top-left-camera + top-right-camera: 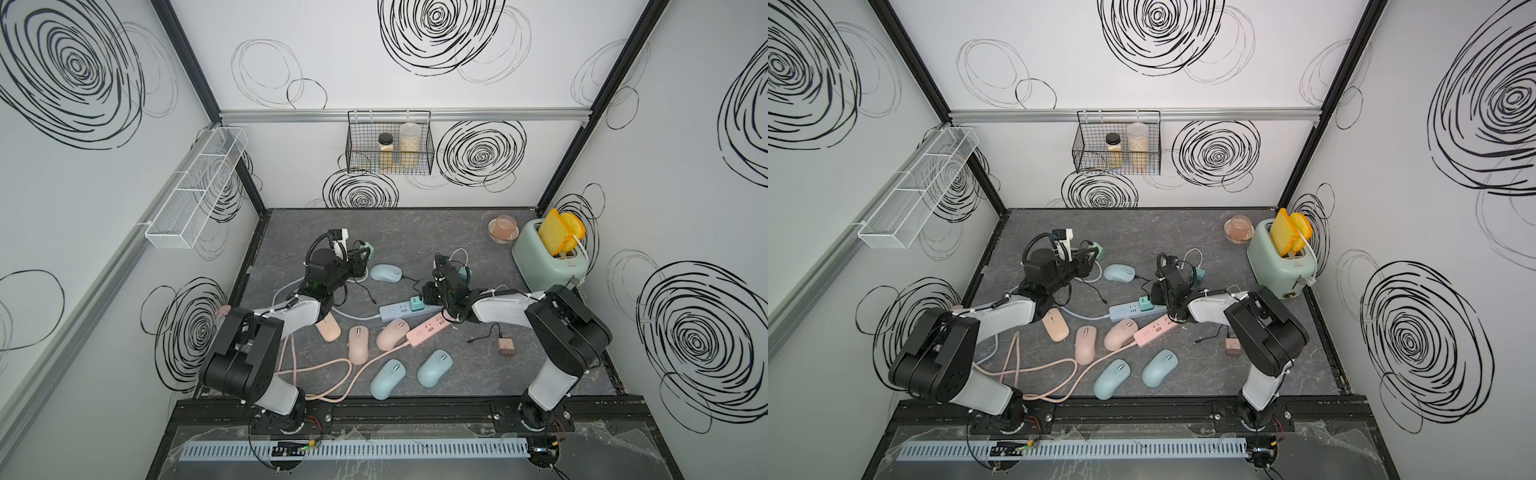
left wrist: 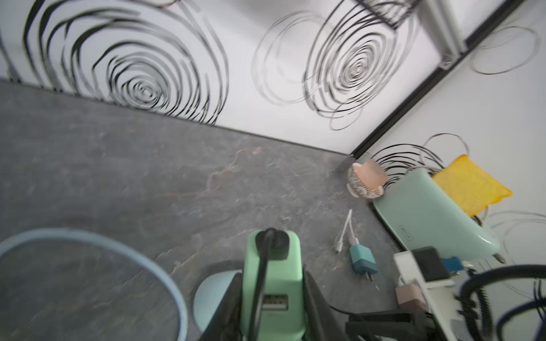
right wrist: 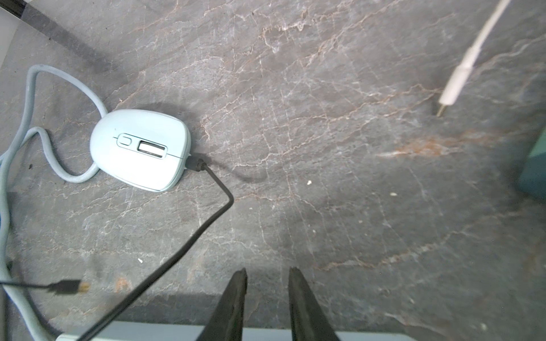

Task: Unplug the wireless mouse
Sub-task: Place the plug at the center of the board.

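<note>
I am looking at the light blue oval plastic wireless mouse point(image 1: 385, 273). It is lying flat on the grey marble-patterned tabletop point(image 1: 415, 232), a little below the middle of the frame in both top views, between the two arms. A thin black cable point(image 3: 218, 206) is sitting plugged in the front end of the mouse, and in the right wrist view I am seeing its plug pressed into the shell, so the mouse is not yet unplugged. In a top view this cable is running to the lower right, toward the small teal charger point(image 1: 415, 302) that is standing in the pale blue plastic power strip point(image 1: 392, 311).

The right gripper point(image 3: 268, 270) is hovering over the end of this strip, to the lower right of the mouse in the top views, and it is not touching the mouse. Its two black fingers point(image 3: 233, 304) are standing a little apart, with only bare tabletop showing between them, so it is holding nothing.

The left gripper point(image 2: 272, 277) is reaching to the upper left of the mouse in the top views. Its fingers are pressing on both sides of a mint green plastic charger block point(image 2: 285, 265), which is carrying a second black cable point(image 2: 260, 280) in its socket. The block is lifted. A loose black plug point(image 3: 66, 286) is dangling above the tabletop near the mouse.
</note>
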You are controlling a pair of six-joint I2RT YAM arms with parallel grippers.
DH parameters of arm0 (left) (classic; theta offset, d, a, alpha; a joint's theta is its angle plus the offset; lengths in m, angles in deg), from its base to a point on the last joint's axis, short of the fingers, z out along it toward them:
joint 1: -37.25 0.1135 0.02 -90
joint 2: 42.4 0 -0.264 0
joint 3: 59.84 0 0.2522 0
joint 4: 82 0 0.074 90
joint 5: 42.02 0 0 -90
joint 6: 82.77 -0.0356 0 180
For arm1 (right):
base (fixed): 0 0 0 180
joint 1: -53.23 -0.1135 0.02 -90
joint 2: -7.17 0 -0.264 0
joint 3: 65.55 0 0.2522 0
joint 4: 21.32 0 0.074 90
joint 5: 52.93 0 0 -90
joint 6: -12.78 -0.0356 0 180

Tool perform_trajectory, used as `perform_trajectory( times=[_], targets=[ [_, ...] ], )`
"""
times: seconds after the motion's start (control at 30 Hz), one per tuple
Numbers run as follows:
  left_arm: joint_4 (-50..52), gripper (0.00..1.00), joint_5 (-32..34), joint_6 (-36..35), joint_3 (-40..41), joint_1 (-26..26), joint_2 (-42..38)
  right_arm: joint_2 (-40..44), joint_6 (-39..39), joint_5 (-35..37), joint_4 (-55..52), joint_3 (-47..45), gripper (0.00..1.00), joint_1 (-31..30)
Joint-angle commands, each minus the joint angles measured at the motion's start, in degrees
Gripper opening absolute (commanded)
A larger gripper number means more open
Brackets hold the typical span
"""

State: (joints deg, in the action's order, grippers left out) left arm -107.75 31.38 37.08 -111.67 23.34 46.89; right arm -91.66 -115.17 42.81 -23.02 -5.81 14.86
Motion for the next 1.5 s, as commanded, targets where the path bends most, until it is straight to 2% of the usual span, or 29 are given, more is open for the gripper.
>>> perform_trajectory(
  times=[0.0, 0.1, 0.2, 0.23, 0.27, 0.3, 0.37, 0.57, 0.63, 0.93, 1.03, 1.23, 1.4, 1.47],
  targets=[
    [0.7, 0.00, -0.6, 7.1, -0.1, -0.1, 1.4, 0.1, -0.2, -1.4, -8.9, -0.9, 0.30, 0.0],
    [4.4, 0.00, 0.8, 8.7, 0.0, -0.1, 2.0, 0.2, -0.2, -1.4, -9.4, -0.6, 0.30, 0.3],
    [13.6, 0.00, 5.1, 8.5, -1.3, 0.1, 1.9, 0.5, -0.4, -1.5, -9.6, -0.6, 0.30, 0.4],
    [15.1, 0.06, 6.4, 9.1, -1.0, 0.4, 1.7, 0.7, -0.4, -1.4, -9.7, -0.6, 0.30, 0.5],
    [15.9, 0.19, 6.9, 9.8, -0.6, 1.0, 1.6, 0.9, -0.4, -1.3, -9.7, -0.8, 0.30, 0.5],
    [16.8, 0.27, 7.3, 10.7, -0.6, 1.5, 1.8, 1.0, -0.5, -1.3, -9.7, -0.8, 0.30, 0.6],
    [16.7, 0.39, 6.1, 12.0, 0.1, 2.5, 2.5, 1.4, -0.5, -1.3, -9.7, -0.9, 0.30, 0.7],
    [15.9, 0.62, 6.0, 12.6, 0.8, 3.6, 0.4, 2.8, -0.8, -1.4, -10.1, -0.9, 0.38, 1.0],
    [17.7, 0.98, 6.6, 12.5, -0.1, 4.3, -1.2, 3.6, -0.9, -1.5, -10.3, -1.0, 0.41, 1.4],
    [20.8, 0.98, 11.0, 11.8, -1.0, 5.8, -15.1, 9.9, -1.2, -2.8, -10.9, -2.1, 0.66, 5.0],
    [19.7, 0.97, 9.5, 13.5, -1.3, 5.8, -20.0, 13.0, -1.2, -2.9, -11.4, -2.4, 0.71, 6.0],
    [6.4, 0.97, 2.3, 22.8, 4.0, 5.7, -27.3, 19.7, 0.4, -5.3, -9.7, -4.5, 0.73, 6.5],
    [-11.2, 0.97, -5.3, 32.5, 9.9, 5.8, -28.5, 24.1, 3.6, -9.2, -9.4, -5.3, 0.74, 6.1],
    [-13.1, 0.98, -9.2, 32.8, 9.5, 5.2, -27.8, 24.9, 5.6, -9.0, -10.1, -5.1, 0.74, 4.9]
  ],
)
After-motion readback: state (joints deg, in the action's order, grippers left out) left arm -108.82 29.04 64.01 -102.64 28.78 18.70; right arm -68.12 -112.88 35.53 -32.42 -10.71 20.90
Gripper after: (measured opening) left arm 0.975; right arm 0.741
